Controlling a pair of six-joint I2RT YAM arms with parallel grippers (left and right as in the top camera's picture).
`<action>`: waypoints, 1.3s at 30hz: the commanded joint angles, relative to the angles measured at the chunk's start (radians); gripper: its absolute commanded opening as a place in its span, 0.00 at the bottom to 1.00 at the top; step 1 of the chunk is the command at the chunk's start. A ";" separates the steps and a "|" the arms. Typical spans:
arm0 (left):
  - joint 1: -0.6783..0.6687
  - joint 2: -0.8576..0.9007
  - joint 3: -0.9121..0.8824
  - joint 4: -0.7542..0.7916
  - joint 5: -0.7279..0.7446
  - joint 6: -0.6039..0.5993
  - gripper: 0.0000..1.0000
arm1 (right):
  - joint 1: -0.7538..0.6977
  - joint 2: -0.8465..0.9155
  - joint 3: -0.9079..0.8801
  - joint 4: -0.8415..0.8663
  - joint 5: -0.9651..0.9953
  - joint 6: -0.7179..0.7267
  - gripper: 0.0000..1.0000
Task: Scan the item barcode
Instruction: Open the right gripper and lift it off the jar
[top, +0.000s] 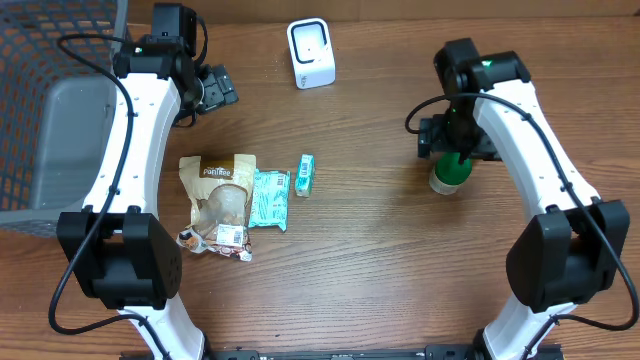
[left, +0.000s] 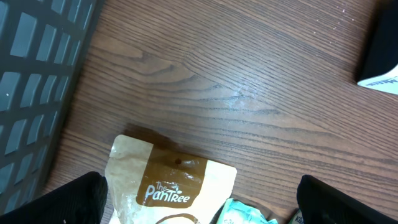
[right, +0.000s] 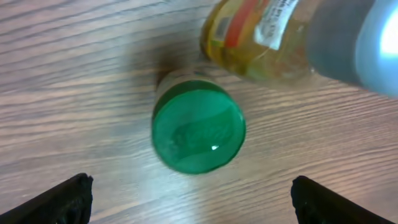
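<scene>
Both pairs of jaws apart; centre the right over bottle (right: 199, 127) (green cap), drop straight, grip below cap

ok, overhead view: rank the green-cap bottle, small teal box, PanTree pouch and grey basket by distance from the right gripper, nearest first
1. Green-cap bottle, just under the right gripper, on the right side.
2. Small teal box, at the table centre.
3. PanTree pouch, left of centre.
4. Grey basket, at the far left edge.
</scene>
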 joint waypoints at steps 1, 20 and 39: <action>-0.001 -0.013 0.019 0.000 0.005 -0.010 1.00 | -0.011 0.003 -0.048 0.043 0.027 0.006 0.99; 0.000 -0.013 0.019 0.000 0.005 -0.010 1.00 | -0.012 0.004 -0.241 0.269 0.053 -0.062 0.85; -0.001 -0.013 0.019 0.000 0.005 -0.010 1.00 | -0.012 0.004 -0.243 0.171 -0.084 0.189 0.69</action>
